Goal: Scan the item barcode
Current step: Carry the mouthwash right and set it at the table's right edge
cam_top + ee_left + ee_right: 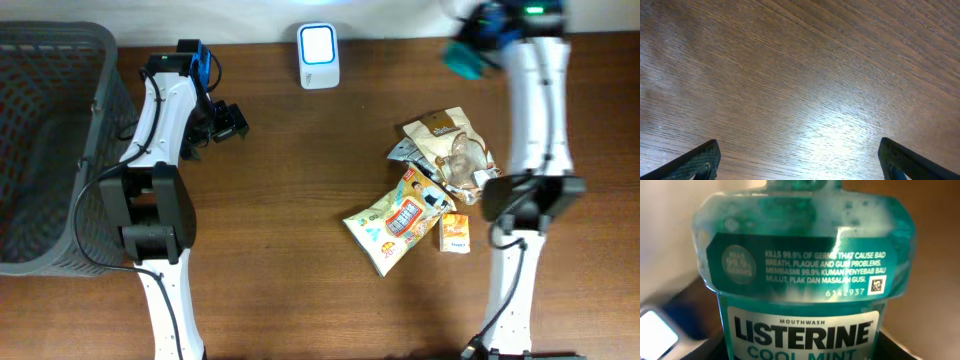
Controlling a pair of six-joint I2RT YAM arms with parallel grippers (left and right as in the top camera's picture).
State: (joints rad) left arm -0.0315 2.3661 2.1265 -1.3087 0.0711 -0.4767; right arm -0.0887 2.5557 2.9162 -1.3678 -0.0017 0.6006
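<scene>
Evenly bright overhead. Glaring white patch across the grained brown wooden table [840, 135]. Softly blurred, shiny highlights on the translucent teal plastic mouthwash bottle [805, 255].

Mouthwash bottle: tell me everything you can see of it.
The mouthwash bottle is translucent teal plastic. A white label reads Listerine Cool Mint; above it a dark band carries small print, a number and a small square code. In the right wrist view it appears upright, label facing the camera, apparently held low down by the right gripper.
</scene>
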